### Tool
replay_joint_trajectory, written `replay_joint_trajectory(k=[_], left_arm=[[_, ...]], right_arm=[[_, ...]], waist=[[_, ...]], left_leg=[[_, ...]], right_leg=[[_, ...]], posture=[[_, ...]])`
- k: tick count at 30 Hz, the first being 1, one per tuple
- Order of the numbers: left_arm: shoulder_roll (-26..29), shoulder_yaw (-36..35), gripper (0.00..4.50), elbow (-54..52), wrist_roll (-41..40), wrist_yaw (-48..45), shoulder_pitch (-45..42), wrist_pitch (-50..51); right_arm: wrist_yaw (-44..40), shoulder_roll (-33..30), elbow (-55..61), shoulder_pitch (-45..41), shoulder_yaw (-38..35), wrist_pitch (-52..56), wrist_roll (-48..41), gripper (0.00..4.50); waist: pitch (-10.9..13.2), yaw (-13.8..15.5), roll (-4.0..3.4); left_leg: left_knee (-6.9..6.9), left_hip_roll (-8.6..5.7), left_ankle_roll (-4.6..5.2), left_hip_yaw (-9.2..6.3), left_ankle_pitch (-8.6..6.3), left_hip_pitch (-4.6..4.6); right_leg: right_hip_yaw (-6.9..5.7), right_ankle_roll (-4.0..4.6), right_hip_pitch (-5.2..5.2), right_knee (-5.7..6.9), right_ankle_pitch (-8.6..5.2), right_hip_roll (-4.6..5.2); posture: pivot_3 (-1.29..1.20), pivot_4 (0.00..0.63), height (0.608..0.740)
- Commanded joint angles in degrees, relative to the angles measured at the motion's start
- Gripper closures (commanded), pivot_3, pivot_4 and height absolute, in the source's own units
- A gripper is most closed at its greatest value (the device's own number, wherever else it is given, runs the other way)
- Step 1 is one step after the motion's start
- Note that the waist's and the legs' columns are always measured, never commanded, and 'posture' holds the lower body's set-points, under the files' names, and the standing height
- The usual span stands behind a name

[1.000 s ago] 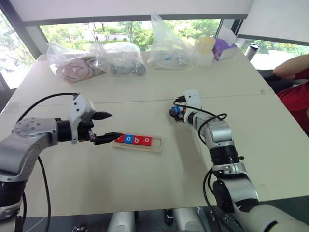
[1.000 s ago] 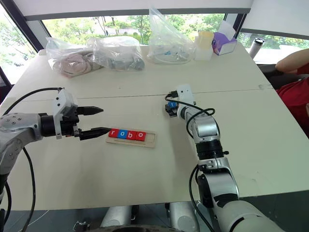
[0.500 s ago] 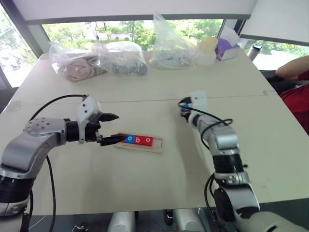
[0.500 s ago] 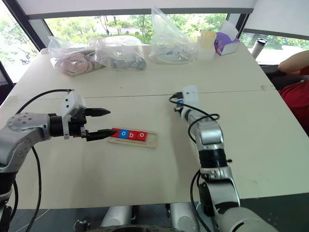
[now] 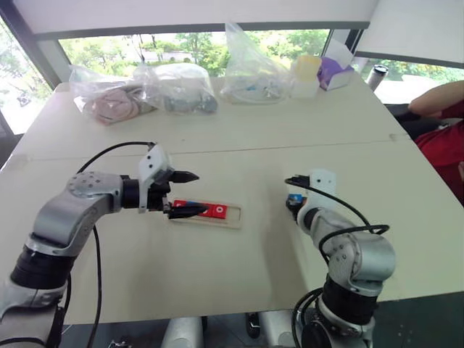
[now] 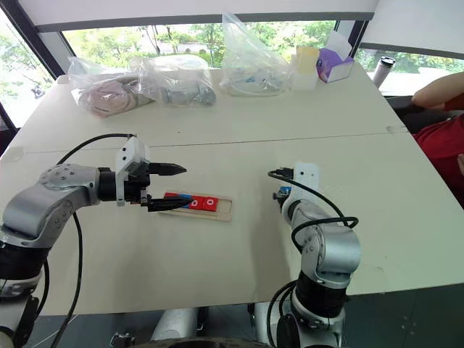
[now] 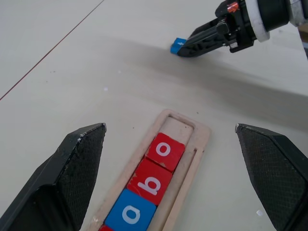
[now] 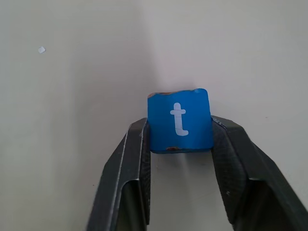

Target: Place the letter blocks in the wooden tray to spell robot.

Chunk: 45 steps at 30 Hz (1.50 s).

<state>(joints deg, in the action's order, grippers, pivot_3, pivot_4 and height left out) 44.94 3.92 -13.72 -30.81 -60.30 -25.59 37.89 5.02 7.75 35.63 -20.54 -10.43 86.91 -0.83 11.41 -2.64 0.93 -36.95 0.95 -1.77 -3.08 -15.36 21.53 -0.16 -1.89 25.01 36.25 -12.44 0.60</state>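
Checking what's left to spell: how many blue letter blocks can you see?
2: a blue o in the wooden tray beside the red b, and a blue t held in the right gripper. The tray's near end is hidden.

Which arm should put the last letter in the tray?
Right. The right gripper already pinches the blue t block. The left gripper hangs open over the wooden tray, holding nothing.

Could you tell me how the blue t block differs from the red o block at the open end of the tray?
The blue t block is pinched in the right gripper, apart from the wooden tray; the red o block lies in the tray beside the b block. One is blue, one red. Both are small square tiles with white letters.
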Motion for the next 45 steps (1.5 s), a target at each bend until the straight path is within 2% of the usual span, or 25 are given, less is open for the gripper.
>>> replay_joint_trajectory(k=[1,2,3,5,8,12,14,16,21,25,30,34,37,42,45], left_arm=[[0.44,0.16,0.0,0.33,0.6,-1.67,-1.32,-1.1],[0.56,0.27,0.0,0.76,0.91,-2.18,-1.51,-1.23],[0.71,0.3,0.0,1.14,1.15,-2.62,-1.68,-1.35],[0.95,0.22,0.0,1.63,1.45,-3.36,-1.98,-1.46],[1.74,0.31,0.0,2.38,2.01,-5.11,-2.64,-1.91],[2.79,0.06,0.0,2.4,0.83,-7.83,-3.16,-1.51],[3.34,-0.32,0.0,0.76,-0.92,-9.14,-3.15,0.01],[3.77,-0.11,0.0,-0.6,-1.02,-9.5,-3.02,0.51],[4.96,-0.45,0.0,-5.24,-2.2,-9.43,-1.69,2.29],[5.13,-0.68,0.0,-7.52,-1.9,-7.75,0.35,2.38],[5.4,-1.74,0.0,-9.09,-2.47,-6.01,2.67,3.3],[5.82,-2.37,0.0,-10.19,-2.84,-5.25,4.25,3.49],[5.93,-2.51,0.0,-9.97,-2.94,-4.76,4.45,3.36],[5.99,-2.23,0.0,-9.29,-2.83,-4.51,3.93,3.14],[6.31,-2.35,0.0,-8.52,-2.56,-4.53,3.59,3.01]], right_arm=[[1.29,2.67,-0.12,-0.31,-0.71,-0.71,0.53,0.77],[1.27,2.14,0.35,-0.25,-0.02,-0.23,0.55,0.27],[1.02,1.43,1.25,-0.21,0.4,0.55,0.41,0.05],[-0.59,-1.96,3.4,-0.4,1.33,1.19,-0.4,0.05],[-8.74,-18.09,5.73,-0.75,4.37,-4.4,-2.74,0.05],[-28.91,-32.45,1.2,0.09,2.28,-17.58,-12.67,0.05],[-44.27,-41.58,-3.43,2.97,3.42,-29.43,-16.55,0.05],[-54.14,-46.52,-10.21,4.28,3.9,-39.11,-18.41,0.05],[-65.66,-50.51,-32.72,-0.55,9.2,-58.82,-15.01,0.05],[-72.06,-50.85,-45.04,-5.16,12.13,-67.95,-13.53,0.05],[-76.9,-51.71,-52.87,-6.94,14.63,-76.95,-10.86,0.05],[-78.14,-51.88,-54.57,-6.73,14.67,-79.57,-10.29,0.05],[-77.18,-50.91,-55.44,-6.32,14.5,-80.75,-10.07,0.82],[-76.46,-49.93,-57.46,-6.86,14.89,-83.16,-9.21,3.23],[-76.24,-49.83,-57.47,-7.6,15.1,-83.12,-8.96,3.35]], waist=[[0.0,0.08,0.0],[0.0,0.15,0.0],[0.0,0.23,0.0],[0.0,0.24,0.0],[0.03,0.26,-0.05],[0.02,-0.02,0.0],[0.02,-0.02,0.01],[0.03,0.11,0.03],[0.06,-0.02,0.06],[0.06,0.11,0.05],[0.06,0.33,0.05],[0.06,0.34,0.05],[0.06,0.27,0.05],[0.06,0.26,0.05],[0.06,0.25,0.05]], left_leg=[[0.0,0.0,0.0,0.0,0.0,0.02],[0.01,0.0,0.0,0.0,0.0,0.02],[0.0,0.0,0.0,-0.01,0.0,0.03],[0.0,-0.02,0.0,-0.03,0.0,0.04],[-0.02,-0.04,0.0,-0.01,0.0,0.13],[-0.05,-0.16,0.01,0.03,0.0,0.28],[-0.01,-0.08,0.15,0.04,-0.08,0.23],[0.02,-0.04,0.3,-0.01,-0.17,0.21],[-0.04,-0.04,0.45,0.15,-0.26,0.11],[-0.09,-0.04,0.45,0.26,-0.26,0.02],[-0.08,-0.04,0.45,0.24,-0.26,0.01],[-0.13,-0.05,0.45,0.25,-0.26,0.01],[-0.14,-0.05,0.45,0.25,-0.26,-0.04],[-0.15,-0.05,0.45,0.25,-0.26,-0.07],[-0.16,-0.05,0.45,0.25,-0.26,-0.09]], right_leg=[[0.0,-0.01,0.0,-0.02,0.0,0.0],[0.0,-0.02,0.0,-0.02,-0.01,0.01],[0.0,-0.02,0.0,-0.02,-0.01,0.02],[-0.01,-0.02,0.0,-0.03,-0.01,0.04],[0.0,-0.02,0.04,-0.07,-0.02,0.1],[0.01,-0.13,0.09,-0.18,-0.07,0.16],[0.01,-0.13,0.09,-0.17,-0.07,0.04],[0.0,-0.18,0.09,-0.15,-0.11,-0.04],[0.07,-0.18,0.03,-0.14,-0.13,-0.02],[0.15,-0.19,-0.03,-0.13,-0.12,-0.02],[0.15,-0.31,-0.07,-0.12,-0.06,-0.01],[0.17,-0.3,-0.08,-0.12,-0.06,0.02],[0.17,-0.28,-0.11,-0.07,-0.07,0.01],[0.17,-0.23,-0.12,-0.03,-0.09,-0.01],[0.17,-0.24,-0.14,-0.03,-0.08,0.0]], posture=[[0.0,0.15,0.74],[0.0,0.15,0.74],[0.0,0.15,0.74],[0.0,0.15,0.74],[0.0,0.15,0.74],[0.0,0.15,0.74],[0.0,0.15,0.74],[0.0,0.15,0.74],[0.0,0.15,0.74],[0.0,0.15,0.74],[0.0,0.15,0.74],[0.0,0.15,0.74],[0.0,0.15,0.74],[0.0,0.15,0.74],[0.0,0.15,0.74]])
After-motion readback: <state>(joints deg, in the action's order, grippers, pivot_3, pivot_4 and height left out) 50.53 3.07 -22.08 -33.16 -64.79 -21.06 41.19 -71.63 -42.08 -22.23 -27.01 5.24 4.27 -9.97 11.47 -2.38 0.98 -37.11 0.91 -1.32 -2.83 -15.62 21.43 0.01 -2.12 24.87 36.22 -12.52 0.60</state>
